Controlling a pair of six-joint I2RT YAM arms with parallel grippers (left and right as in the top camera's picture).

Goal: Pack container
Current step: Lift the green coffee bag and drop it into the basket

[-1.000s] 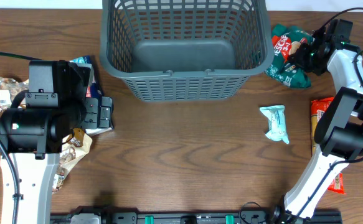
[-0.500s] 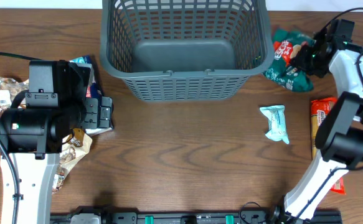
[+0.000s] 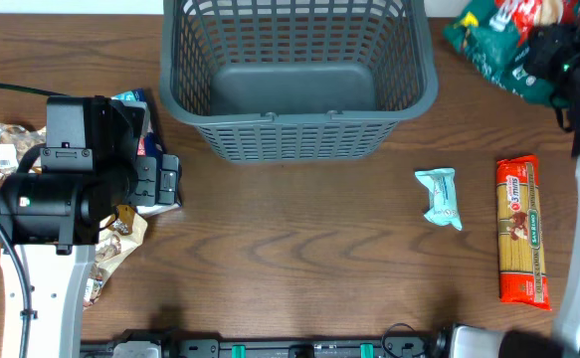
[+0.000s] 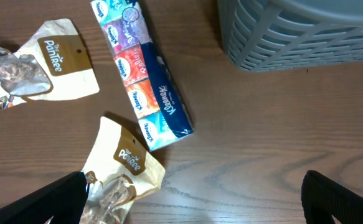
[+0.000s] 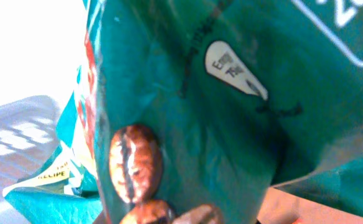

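Gripping a glossy green foil bag printed with coffee beans (image 3: 490, 38), the right tool (image 3: 546, 55) is clenched on it at the far right corner, and the bag fills the right wrist view. The left tool (image 4: 193, 202) hangs released, fingers wide apart, over the brown wooden desk (image 3: 299, 249) near a blue tissue multipack (image 4: 147, 87) — the dark grey plastic lattice basket (image 3: 299, 139) stands at the desk's far middle.

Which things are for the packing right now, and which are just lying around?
In the job now:
- grey basket
- green coffee bag, held up by the right gripper

Lying on the table, probably waiting their turn:
- red pasta packet
- pale blue packet
- tissue pack
- brown pouches, two of them
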